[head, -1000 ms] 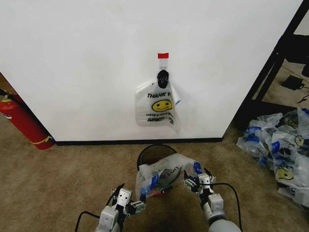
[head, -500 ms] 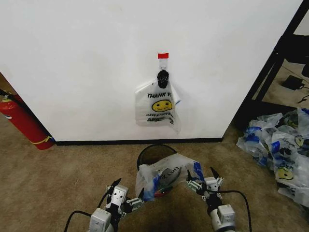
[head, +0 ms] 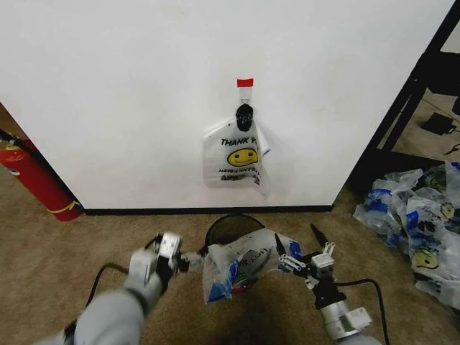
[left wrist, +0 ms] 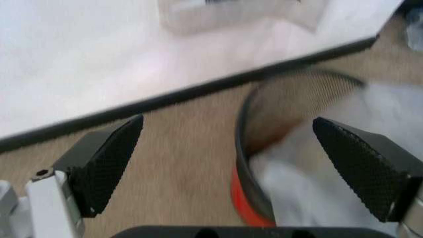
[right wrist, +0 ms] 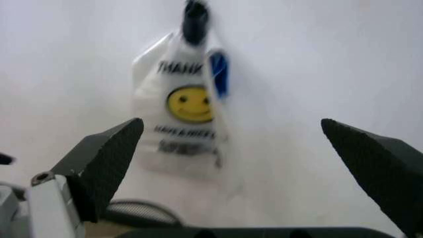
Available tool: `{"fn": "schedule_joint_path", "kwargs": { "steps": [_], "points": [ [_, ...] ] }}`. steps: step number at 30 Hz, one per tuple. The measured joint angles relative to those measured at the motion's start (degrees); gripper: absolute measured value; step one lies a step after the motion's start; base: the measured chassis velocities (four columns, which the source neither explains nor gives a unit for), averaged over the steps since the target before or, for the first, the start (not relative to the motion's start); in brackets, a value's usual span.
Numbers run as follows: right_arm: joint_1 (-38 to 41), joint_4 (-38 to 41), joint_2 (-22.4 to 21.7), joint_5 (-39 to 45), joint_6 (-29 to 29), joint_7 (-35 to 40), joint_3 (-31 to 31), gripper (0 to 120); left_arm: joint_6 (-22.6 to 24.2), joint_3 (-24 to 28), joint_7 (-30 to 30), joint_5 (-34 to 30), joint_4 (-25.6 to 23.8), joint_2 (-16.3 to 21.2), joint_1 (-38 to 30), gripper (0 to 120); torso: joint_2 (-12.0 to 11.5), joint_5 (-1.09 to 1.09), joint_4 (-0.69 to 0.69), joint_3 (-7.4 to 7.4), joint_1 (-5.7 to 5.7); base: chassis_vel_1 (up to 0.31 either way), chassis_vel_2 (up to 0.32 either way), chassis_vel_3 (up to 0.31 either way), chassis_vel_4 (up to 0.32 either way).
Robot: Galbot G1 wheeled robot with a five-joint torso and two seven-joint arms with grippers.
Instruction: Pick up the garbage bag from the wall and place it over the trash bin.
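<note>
We found the garbage bag [head: 241, 264] draped over the near side of the trash bin [head: 228, 228], its long axis running across the bin from the robot's left to its right, the mouth spread toward the bin's opening. The bin stood on the carpet just before the wall [head: 129, 100]. A second, identical bag [head: 237, 152] hung lengthwise downward from the hook [head: 244, 115].

Against the view a second earlier, the left hand [head: 188, 261] had swung up and outward to the bag's left edge; the right hand [head: 302, 255] had drawn slightly back from the bag's right edge. In both wrist views the fingers stood wide apart, gripping nothing.

The bag's print was crumpled and only partly readable. Its rim did not fully encircle the bin. The bin's red base [left wrist: 246, 198] was partly covered.
</note>
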Motion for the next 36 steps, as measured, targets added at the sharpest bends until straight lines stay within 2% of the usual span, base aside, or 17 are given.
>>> {"fn": "schedule_joint_path", "kwargs": {
  "steps": [3,4,6,8,10,12,15,18,21,26,28,32,36],
  "points": [
    [-1.08,1.09,1.6,0.07,0.84,-0.63,2.75,100,1.39,4.62,2.16,-2.74,6.04,-0.84,-9.03,100,0.0,0.0,0.0,0.01,0.01,0.0,0.0,0.0,0.0],
    [-1.08,1.09,1.6,0.07,0.84,-0.63,2.75,100,1.39,4.62,2.16,-2.74,6.04,-0.84,-9.03,100,0.0,0.0,0.0,0.01,0.01,0.0,0.0,0.0,0.0],
    [-2.04,2.16,3.02,0.13,1.86,-1.46,5.12,100,1.94,7.75,4.91,-3.19,10.16,-1.75,-14.23,100,0.0,0.03,0.04,0.0,0.01,0.0,0.0,0.0,0.0],
    [-3.19,3.12,4.16,0.15,2.4,-2.36,6.88,100,2.5,9.41,7.02,-3.13,12.39,-2.43,-16.62,100,0.0,0.0,0.04,0.01,0.01,0.0,0.0,0.0,0.0],
    [-5.12,4.55,5.75,0.8,3.16,-3.64,8.99,100,5.28,11.71,9.29,-2.86,15.7,-4.0,-20.23,100,0.0,0.01,0.04,0.0,0.01,0.0,0.0,0.0,0.0],
    [-5.81,5.05,6.2,1.06,3.37,-3.94,9.52,100,6.07,12.43,9.89,-2.94,16.58,-4.39,-21.27,100,0.0,0.0,0.04,0.0,0.0,0.0,0.0,0.0,0.0],
    [-8.28,6.52,7.73,1.36,4.33,-5.02,11.37,100,7.36,17.12,13.7,-3.31,20.99,-5.68,-26.53,100,0.0,0.02,0.0,0.0,0.0,0.0,0.0,0.0,0.0],
    [-9.86,7.16,8.63,1.41,5.11,-5.41,12.64,100,7.45,22.23,19.24,-3.46,25.29,-6.49,-30.81,100,0.0,0.0,0.03,0.0,0.0,0.0,0.0,0.0,0.0],
    [-10.22,7.18,8.75,1.41,5.21,-5.42,13.02,100,7.45,24.02,21.72,-3.38,27.22,-7.14,-32.24,100,0.0,0.0,0.03,0.0,0.0,0.0,0.0,0.0,0.0],
    [-10.47,7.83,8.14,2.19,4.95,-5.3,13.99,100,7.39,25.74,31.13,-0.02,34.13,-10.01,-34.36,100,0.0,0.0,0.03,0.0,0.0,0.0,0.0,0.0,0.0],
    [-10.5,8.01,8.03,2.34,4.87,-5.29,14.04,100,7.39,25.74,32.01,0.85,35.01,-10.38,-34.52,100,0.0,0.0,0.03,0.0,0.0,0.0,0.0,0.0,0.0],
    [-10.65,8.87,7.4,3.01,4.17,-5.22,14.15,100,6.08,26.14,36.11,5.03,40.61,-12.05,-35.6,100,0.0,0.0,0.03,0.0,0.0,0.0,0.0,0.0,0.0],
    [-10.35,9.23,7.0,4.15,3.41,-4.59,14.23,100,5.09,26.44,36.94,7.61,43.11,-12.83,-35.72,99,0.0,0.0,0.04,0.0,0.0,0.0,0.0,0.0,0.0]
  ]
}}
